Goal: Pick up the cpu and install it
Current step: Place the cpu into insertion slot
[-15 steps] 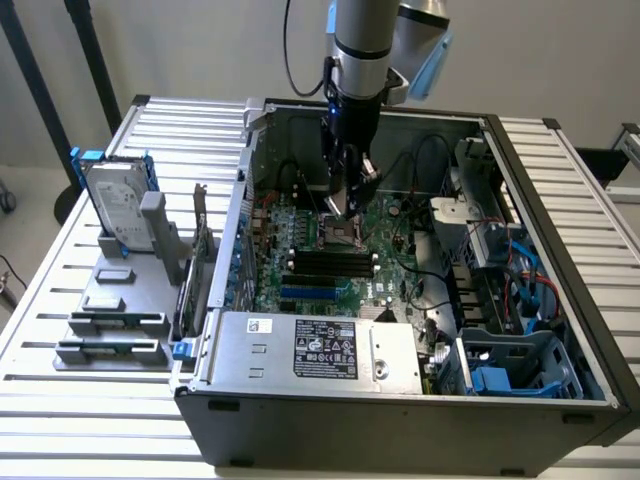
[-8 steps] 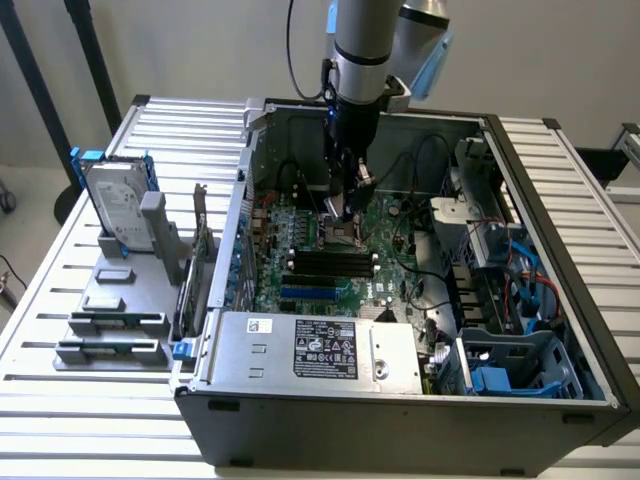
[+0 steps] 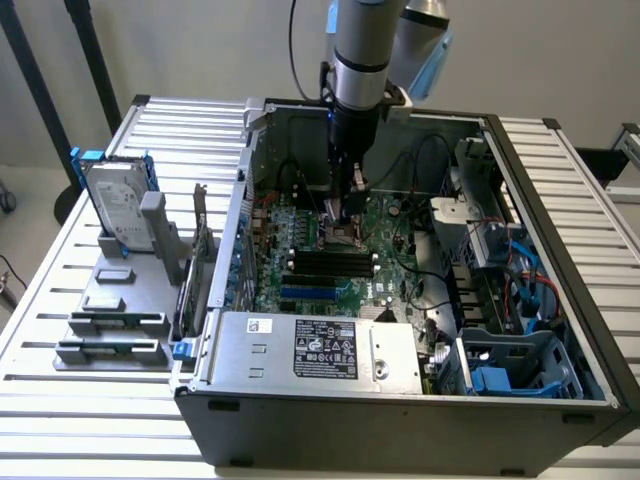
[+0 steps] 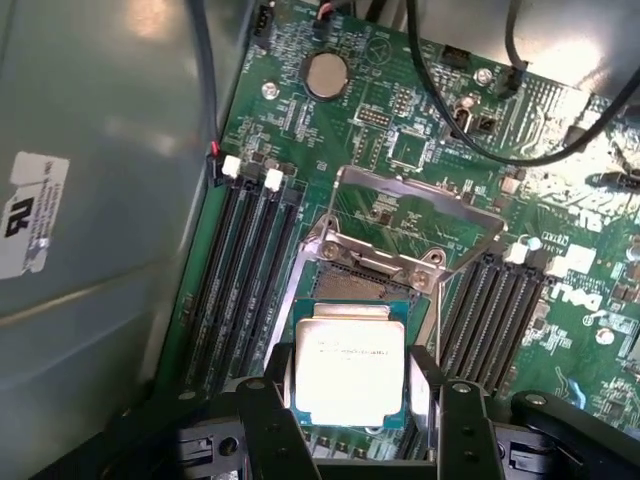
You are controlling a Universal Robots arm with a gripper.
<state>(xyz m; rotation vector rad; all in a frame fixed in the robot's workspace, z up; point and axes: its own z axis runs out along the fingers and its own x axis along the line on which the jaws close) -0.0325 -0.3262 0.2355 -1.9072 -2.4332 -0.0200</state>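
Well inside the open computer case (image 3: 400, 425), near the motherboard's (image 4: 420, 150) middle, we see the open socket (image 4: 368, 287) between memory-slot banks (image 4: 245, 270); just over it, the gripper (image 4: 352, 372) has its fingers (image 4: 275, 388) clamped on the cpu (image 4: 350, 350) by two opposite edges.

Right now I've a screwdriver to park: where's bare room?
Bare table slats at the exterior view's lower left, past the grey parts holder, and right of the computer case. Crowded: the socket, where fingers hold the cpu.
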